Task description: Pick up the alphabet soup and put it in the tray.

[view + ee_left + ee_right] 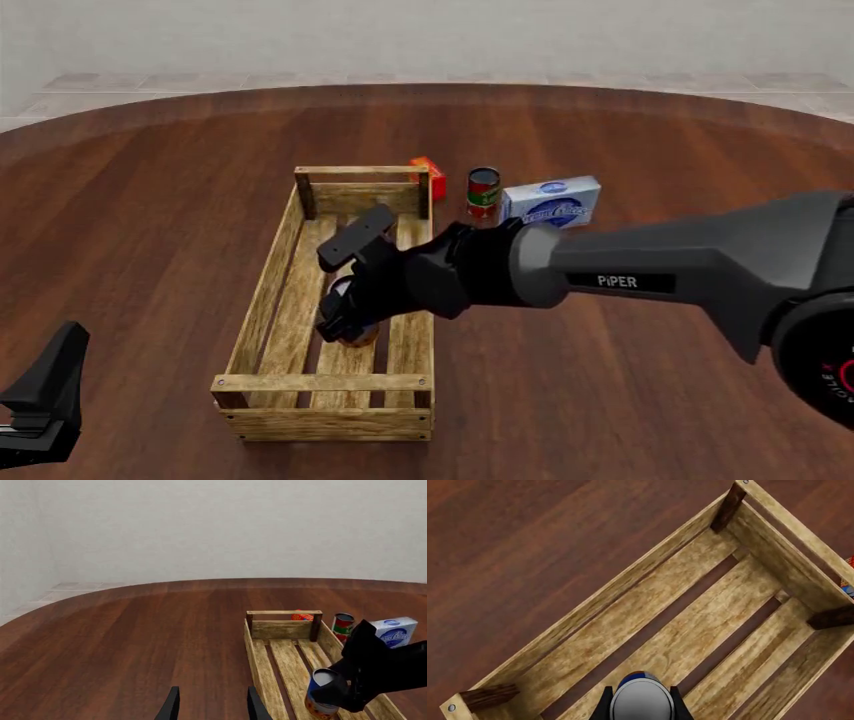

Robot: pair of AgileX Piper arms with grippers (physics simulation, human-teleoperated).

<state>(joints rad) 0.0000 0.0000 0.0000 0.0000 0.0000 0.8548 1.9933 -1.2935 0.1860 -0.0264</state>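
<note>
- Nearest the camera, at the lower left of the front view, our left claw sits idle over bare worktop. In its own wrist view its two fingers stand apart with nothing between them.
- Our right claw is clamped on the alphabet soup, which hangs over the slat floor in the middle of the tray. In the right wrist view the can's pale top sits squarely between the dark fingers.
- We cannot tell from these views whether the can's base touches the slats or rides just above them.
- To finish well, we judge the can should go down upright onto a solid slat, not over one of the dark gaps, where a rim could catch and tip it.
- We would open only once the base is seated, then lift straight up so the fingers do not drag the can over.
- Keep the arm away from the tray's walls; a nudge could shift the light crate.
- The red-and-green can, the blue-white box and the orange item stand beside the tray's far right corner, in the upper middle of the front view, well apart from the drop.
</note>
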